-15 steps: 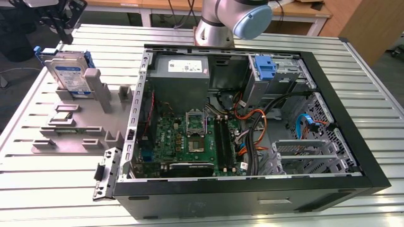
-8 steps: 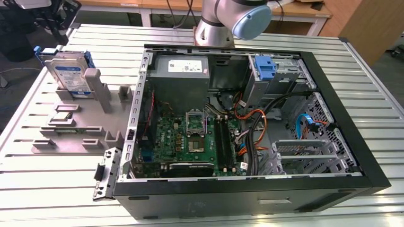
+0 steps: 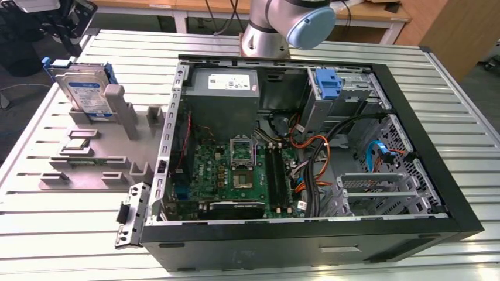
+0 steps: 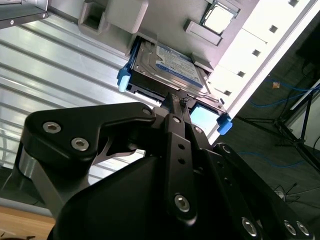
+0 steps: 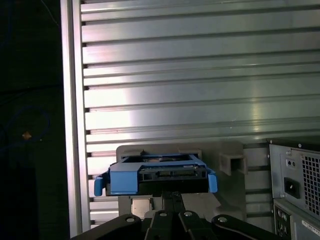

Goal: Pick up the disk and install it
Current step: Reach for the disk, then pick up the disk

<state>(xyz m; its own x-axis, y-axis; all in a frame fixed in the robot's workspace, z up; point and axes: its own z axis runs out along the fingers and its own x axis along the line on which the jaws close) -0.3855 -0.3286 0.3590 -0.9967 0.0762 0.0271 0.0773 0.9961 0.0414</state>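
Note:
The disk (image 3: 84, 93) stands upright in a slot of the grey fixture (image 3: 105, 155) on the exterior view's left, beside the open computer case. Its silver body carries a white-and-blue label, and a blue bracket edges it. Both wrist views look down on its upper edge: the disk (image 4: 170, 67) with its blue bracket tabs, and the disk (image 5: 155, 175) end-on. My gripper (image 4: 174, 99) hovers just over that edge, fingers pressed together and holding nothing. The shut gripper (image 5: 172, 196) sits close to the bracket, apart from it.
The open computer case (image 3: 437, 193) lies on the slatted metal table (image 3: 62, 234), showing motherboard, cables and power supply (image 3: 226, 85). A narrow blue latch piece (image 3: 328, 82) stands at the drive bay. The fixture also holds a small chip (image 3: 78, 143). The arm's base (image 3: 285, 26) rises behind the case.

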